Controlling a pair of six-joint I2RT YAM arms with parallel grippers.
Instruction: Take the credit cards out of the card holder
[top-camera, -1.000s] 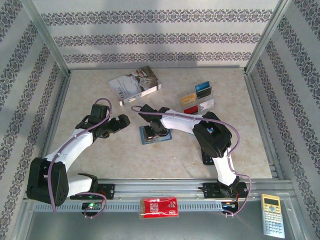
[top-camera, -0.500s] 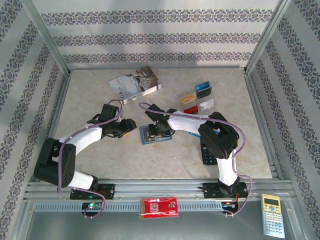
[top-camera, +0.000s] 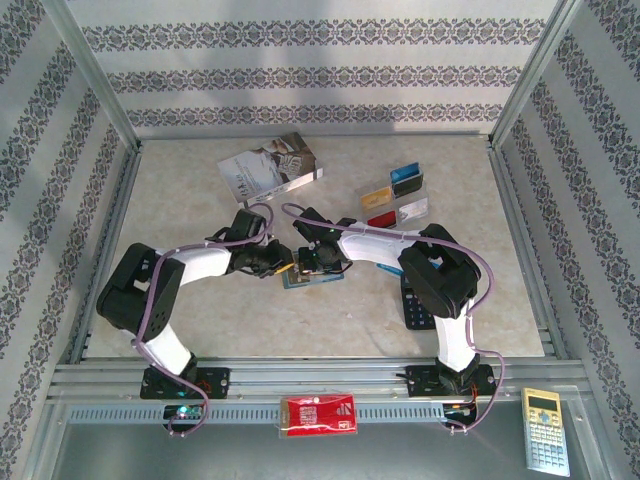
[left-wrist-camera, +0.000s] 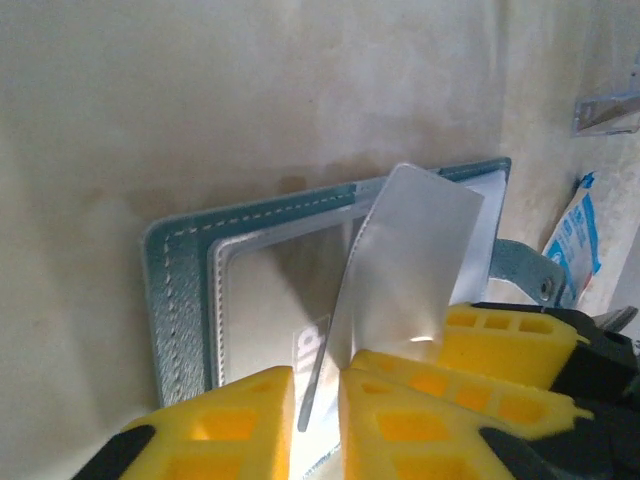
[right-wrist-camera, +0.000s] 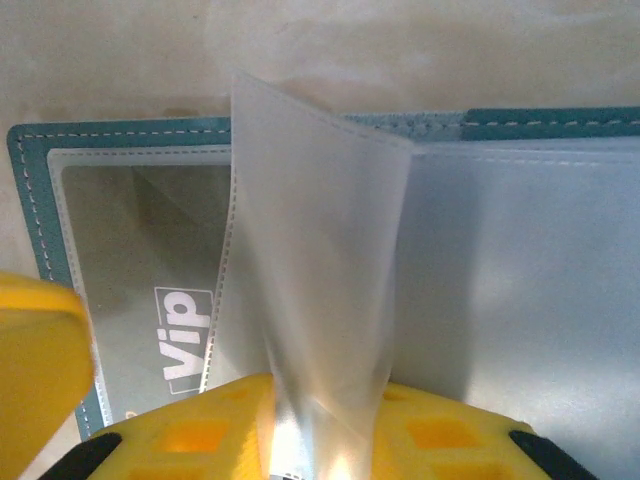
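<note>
Overhead, loose cards (top-camera: 392, 196), close-up, right pincer (right-wrist-camera: 325, 425) pinching sleeve (right-wrist-camera: 310, 250)

Both arms bend inward over the table. The left claw (top-camera: 282, 268) and right claw (top-camera: 311, 262) nearly touch, each with its fingers pinched close.

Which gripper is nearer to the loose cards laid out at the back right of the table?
Right. The right gripper is over the card holder, on the side toward the loose cards; the left gripper is at the holder's left edge, farther off.
</note>
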